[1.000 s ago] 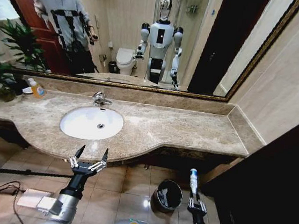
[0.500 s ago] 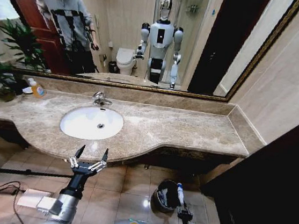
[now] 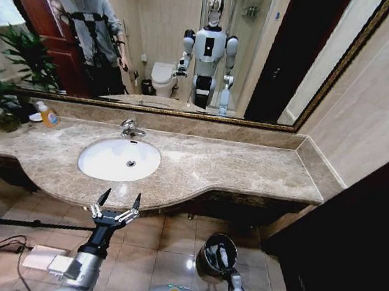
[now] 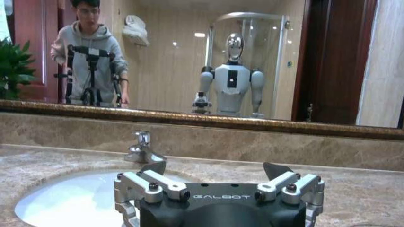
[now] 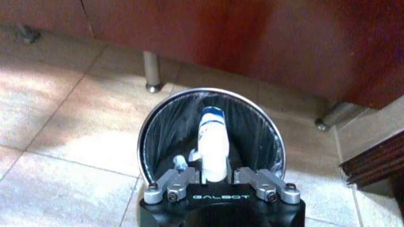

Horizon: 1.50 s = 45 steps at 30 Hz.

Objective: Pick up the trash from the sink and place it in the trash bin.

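Floor: tiled, trash bin point(image 5: 211, 137) directly under right gripper point(image 5: 215, 177)
Right gripper: clamped on white tube point(image 5: 213, 146)
Left gripper point(image 3: 117, 203): fingers apart, sink point(image 3: 119, 159) just ahead

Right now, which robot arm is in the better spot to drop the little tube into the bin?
The right one. The right gripper is shut on a white tube and hangs over the trash bin. The left gripper is open, holds nothing, and sits by the sink counter edge.

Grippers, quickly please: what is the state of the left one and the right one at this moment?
Left gripper: open, holding nothing, in front of the sink.
Right gripper: shut on a white tube, over the trash bin.
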Motion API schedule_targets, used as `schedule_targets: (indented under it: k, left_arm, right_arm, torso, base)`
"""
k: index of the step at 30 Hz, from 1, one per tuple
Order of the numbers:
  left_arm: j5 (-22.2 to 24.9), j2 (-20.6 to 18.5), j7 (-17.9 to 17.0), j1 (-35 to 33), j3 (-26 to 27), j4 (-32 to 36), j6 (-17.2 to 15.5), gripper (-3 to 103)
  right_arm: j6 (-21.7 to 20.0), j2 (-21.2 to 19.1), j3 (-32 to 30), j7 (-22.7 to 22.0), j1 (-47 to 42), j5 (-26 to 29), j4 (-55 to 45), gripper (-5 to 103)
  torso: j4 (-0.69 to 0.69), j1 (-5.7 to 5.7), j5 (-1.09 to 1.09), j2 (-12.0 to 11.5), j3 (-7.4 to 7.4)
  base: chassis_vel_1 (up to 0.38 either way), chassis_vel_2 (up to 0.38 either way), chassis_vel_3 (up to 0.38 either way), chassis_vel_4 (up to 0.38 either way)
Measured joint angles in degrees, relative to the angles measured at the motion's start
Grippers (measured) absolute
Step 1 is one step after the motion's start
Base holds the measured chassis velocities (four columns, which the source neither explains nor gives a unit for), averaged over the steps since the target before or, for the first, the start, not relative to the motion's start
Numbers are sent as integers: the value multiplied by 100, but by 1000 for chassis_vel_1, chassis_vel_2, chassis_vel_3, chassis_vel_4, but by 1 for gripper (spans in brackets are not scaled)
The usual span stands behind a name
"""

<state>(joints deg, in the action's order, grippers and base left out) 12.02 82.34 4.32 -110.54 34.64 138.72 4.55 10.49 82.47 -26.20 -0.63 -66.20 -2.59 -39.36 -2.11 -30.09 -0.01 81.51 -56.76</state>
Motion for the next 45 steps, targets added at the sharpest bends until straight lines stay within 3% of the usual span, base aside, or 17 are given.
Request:
schedule_targets:
  k: [6,12,16,19,25,27,35,39,45]
  left_arm:
    - [0,0,0,0,0,0,0,100]
    - [0,0,0,0,0,0,0,100]
    - [0,0,0,0,0,0,0,100]
    - [0,0,0,0,0,0,0,100]
    - [0,0,0,0,0,0,0,100]
    - [0,0,0,0,0,0,0,100]
    - [0,0,0,0,0,0,0,100]
    - [0,0,0,0,0,0,0,100]
    - [0,0,0,0,0,0,0,100]
  right_arm:
    - [35,88,-62,-6,462,-87,779,20]
    - [50,80,-68,9,625,-84,1073,36]
    - [51,71,-53,86,650,-74,1105,63]
    - [56,83,-48,94,646,-74,1104,68]
    - [159,164,-65,80,629,-117,1112,95]
    - [166,174,-70,76,616,-129,1086,99]
    - [255,184,-103,36,487,-160,799,100]
    - [610,195,-188,-159,361,-469,547,100]
    - [693,5,-219,-240,-337,-548,-1012,100]
  torso:
    - [0,0,1,0,0]
    - [0,0,0,0,0]
    - [0,0,1,0,1]
    - [0,0,1,0,1]
    - [0,1,1,0,1]
    - [0,1,1,0,1]
    - [0,1,1,0,1]
    - [0,1,1,0,1]
    - [0,1,1,0,1]
  base:
    - [0,0,0,0]
    - [0,0,0,0]
    - [0,0,0,0]
    - [0,0,0,0]
    - [0,0,0,0]
    - [0,0,0,0]
    - [0,0,0,0]
    - [0,0,0,0]
    - [0,0,0,0]
